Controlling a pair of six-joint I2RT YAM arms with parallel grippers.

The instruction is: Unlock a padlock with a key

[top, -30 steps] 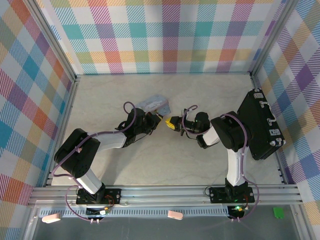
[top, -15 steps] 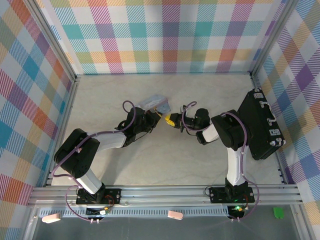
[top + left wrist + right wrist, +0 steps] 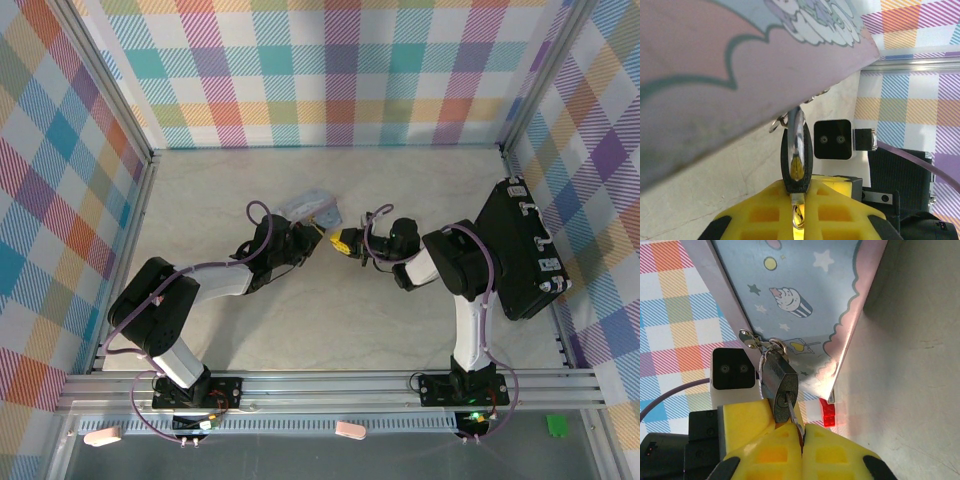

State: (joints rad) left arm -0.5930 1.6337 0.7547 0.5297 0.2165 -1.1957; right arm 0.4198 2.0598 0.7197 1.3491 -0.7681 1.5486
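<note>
The small grey metal padlock (image 3: 781, 375) hangs by its thin shackle from the latch rings of the pastel-blue cartoon tin (image 3: 805, 285). My left gripper (image 3: 799, 200) is shut on the padlock (image 3: 796, 150), which sticks out edge-on from its yellow fingers under the tin (image 3: 715, 60). My right gripper (image 3: 801, 432) is shut on the slim key (image 3: 794, 415), whose blade is in the keyhole on the padlock's bottom face. Seen from above, the left gripper (image 3: 316, 234) and the right gripper (image 3: 343, 241) meet tip to tip just in front of the tin (image 3: 308, 206).
A black case (image 3: 520, 250) lies along the right side of the table, close to the right arm's elbow. Plaid walls enclose the pale tabletop (image 3: 300, 330). A small red tab (image 3: 828, 412) sits at the tin's corner beside the padlock.
My right gripper has edged slightly up and left toward the left gripper and the tin. In the last half second almost nothing has moved.
</note>
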